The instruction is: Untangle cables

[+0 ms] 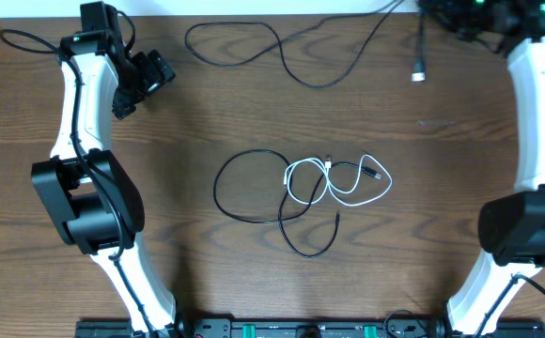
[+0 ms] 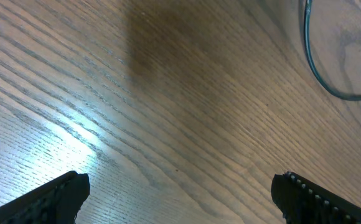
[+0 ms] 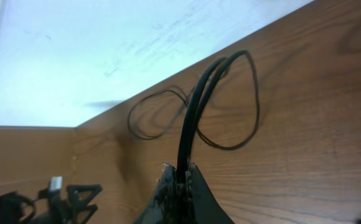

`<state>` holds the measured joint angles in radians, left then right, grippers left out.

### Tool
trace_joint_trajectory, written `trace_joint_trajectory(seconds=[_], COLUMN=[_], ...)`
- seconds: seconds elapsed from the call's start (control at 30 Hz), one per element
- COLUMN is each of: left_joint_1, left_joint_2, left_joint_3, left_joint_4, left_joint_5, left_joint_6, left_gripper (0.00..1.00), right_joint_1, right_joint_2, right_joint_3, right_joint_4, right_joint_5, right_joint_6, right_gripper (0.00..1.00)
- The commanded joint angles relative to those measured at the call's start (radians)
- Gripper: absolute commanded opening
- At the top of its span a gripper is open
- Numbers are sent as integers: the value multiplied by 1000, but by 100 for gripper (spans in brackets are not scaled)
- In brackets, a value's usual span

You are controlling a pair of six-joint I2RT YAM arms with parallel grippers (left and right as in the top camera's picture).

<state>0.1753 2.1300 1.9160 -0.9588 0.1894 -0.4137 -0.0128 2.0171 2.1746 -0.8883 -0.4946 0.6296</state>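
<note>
Centrally, on the brown wood-grain table point(image 1: 423, 244), a long thin black flexible cord point(image 1: 217, 186) and a shorter thin white cord point(image 1: 292, 178) lie looped through each other (the white loops cross the black one near the middle of the tangle). A second long thin black cord point(image 1: 324, 85) sprawls along the far edge, its small pale plug end point(image 1: 419, 71) well apart from the tangle. The right gripper point(image 3: 182, 175) has its jaws pinched tight on a doubled stretch of this second cord, which rises from the wood to the fingers. The left gripper point(image 2: 180, 186) hovers over the wood at the far left, jaws spread wide, holding nothing.
</note>
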Motion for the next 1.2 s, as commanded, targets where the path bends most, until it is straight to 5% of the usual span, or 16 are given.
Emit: trace_joint_trajectory(seconds=[0.0,0.23,0.47,0.67,0.7,0.77,0.83,1.17], left_joint_1=[5,5,5,5,5,4,2,-97], left_joint_2=[8,8,8,8,8,8,8,8], left_joint_3=[2,2,2,2,2,2,2,34], left_joint_4=[-2,-2,-10,-18,-17,-12,-1,81], left_joint_5=[8,9,13,41,44,46,56,86], left_joint_6=[13,6,-153,-233,-237,-237,-235,45], left_gripper=[99,99,99,99,99,99,99,99], right_joint_1=[44,-8,-99,-119,-120,-120,-120,-105], right_joint_2=[14,19,66,146,161,180,193,194], right_joint_3=[2,-15,-19,-19,-19,-19,-19,-19], right_joint_4=[-3,-95,-161,-227,-237,-249,-259,-278], right_joint_5=[163,302,309,373,410,459,465,368], right_joint_6=[32,9,-87,-124,-123,-123,-124,-202], right_gripper=[1,1,2,22,30,68,88,99])
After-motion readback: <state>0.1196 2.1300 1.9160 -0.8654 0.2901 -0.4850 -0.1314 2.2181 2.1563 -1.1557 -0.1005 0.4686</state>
